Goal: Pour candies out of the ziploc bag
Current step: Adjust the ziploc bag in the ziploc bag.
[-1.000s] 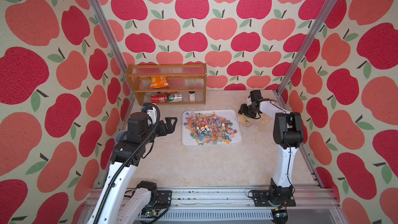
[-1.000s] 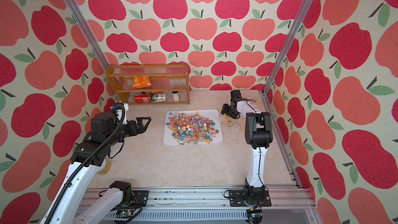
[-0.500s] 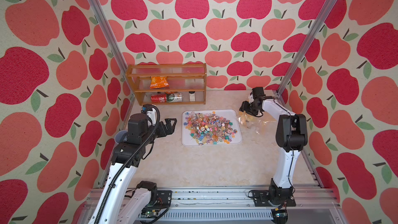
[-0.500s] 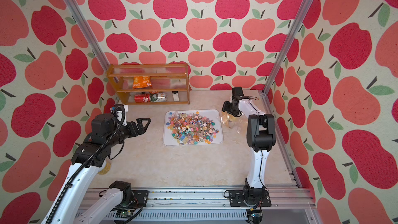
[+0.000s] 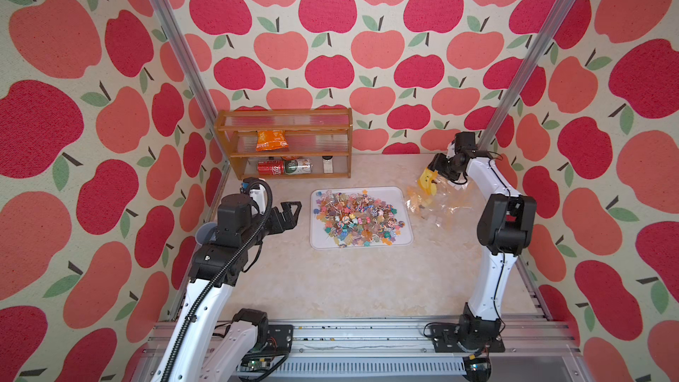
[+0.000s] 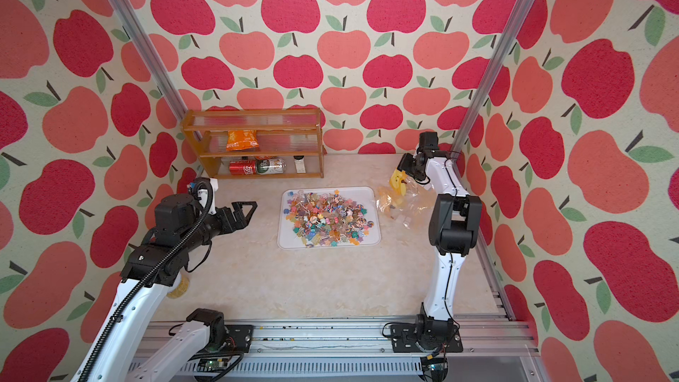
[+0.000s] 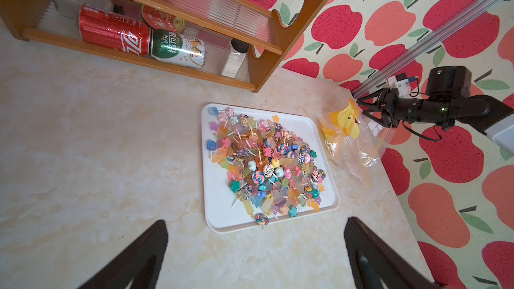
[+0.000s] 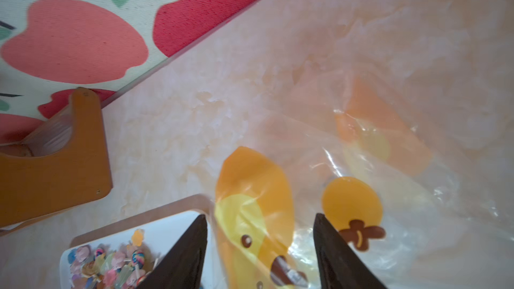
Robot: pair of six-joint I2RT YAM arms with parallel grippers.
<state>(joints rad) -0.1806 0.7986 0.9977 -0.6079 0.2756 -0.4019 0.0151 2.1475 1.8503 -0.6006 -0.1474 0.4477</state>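
Since the candies (image 5: 358, 216) are already lying heaped on the white tray (image 5: 318, 242), between the two end effectors, the pouring is looking finished and the bag is probably being set aside. The right end effector (image 8: 260, 216) is rising away from the ziploc bag (image 5: 439, 205), which is looking empty. Its fingers are standing apart and straddling the duck-printed fold. Nothing is showing them pinching the film, so I am judging the bag released. The bag is slumping on the bench just below and beside those fingers, next to the tray, probably so that no loose plastic is covering the sweets. The left end effector (image 5: 294, 214) is hovering wide open and empty, pointing at the tray just ahead of its fingers. It is sitting well apart from the bag, likely so as not to be in the way.
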